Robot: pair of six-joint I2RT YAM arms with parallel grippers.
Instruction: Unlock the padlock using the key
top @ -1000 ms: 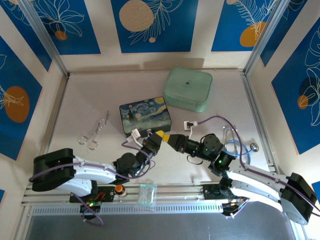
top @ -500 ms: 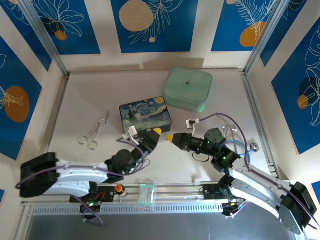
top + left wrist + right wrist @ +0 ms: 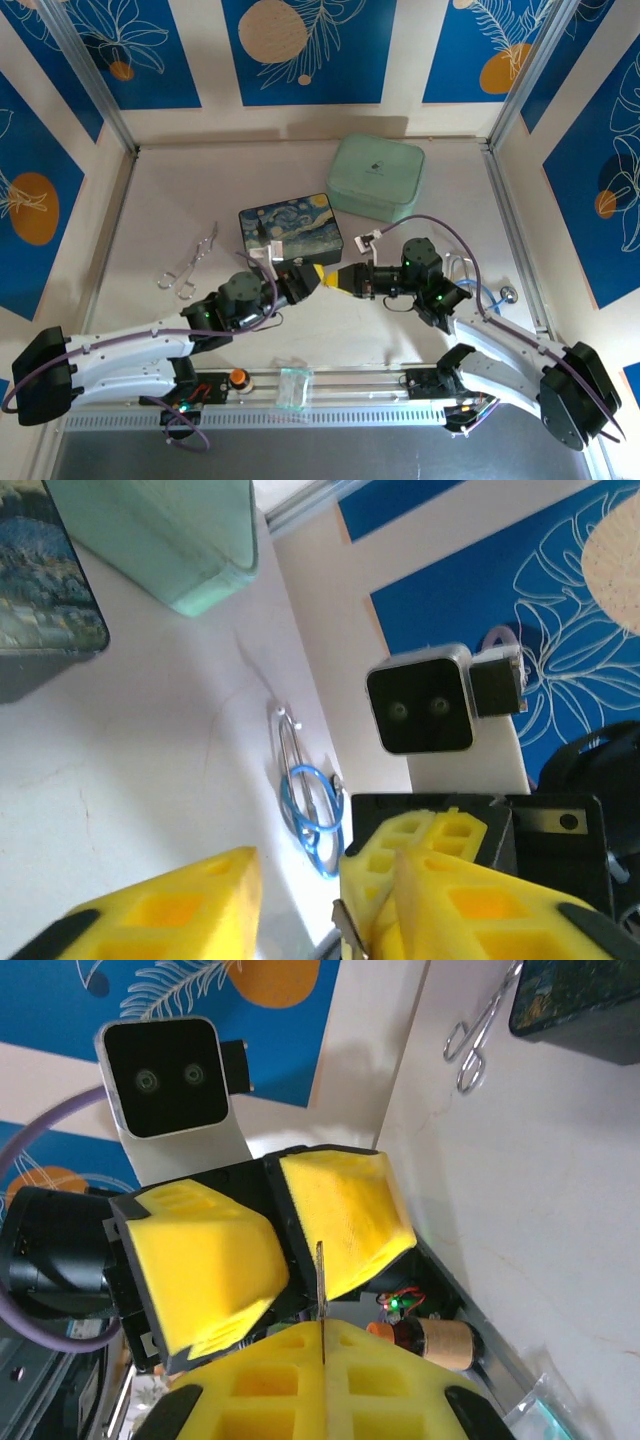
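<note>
My right gripper (image 3: pixel 322 1335) is shut on the key (image 3: pixel 320 1280), a thin pale metal blade that sticks out past its yellow fingertips. My left gripper (image 3: pixel 298 1295) faces it tip to tip, open, with one yellow finger on each side of the blade. The blade lies close to one of those fingers (image 3: pixel 345 1215), and the other finger stands apart from it. In the left wrist view the key (image 3: pixel 346 932) shows beside the right-hand yellow pad, with a gap across to the other finger (image 3: pixel 160 910). From above, the left gripper (image 3: pixel 316 273) and right gripper (image 3: pixel 342 281) meet mid-table. The padlock is out of view.
The dark Starry Night box (image 3: pixel 291 231) lies just behind the grippers, and the mint green box (image 3: pixel 375 177) stands farther back. Metal forceps (image 3: pixel 185 268) lie at the left. A blue-tubed stethoscope with a silver chest piece is at the right. A clear bag (image 3: pixel 293 386) sits on the front rail.
The left gripper opened and drew away from the right one. It then came back tip to tip, its fingers narrowing round the key. Both grippers stayed near the middle of the table.
</note>
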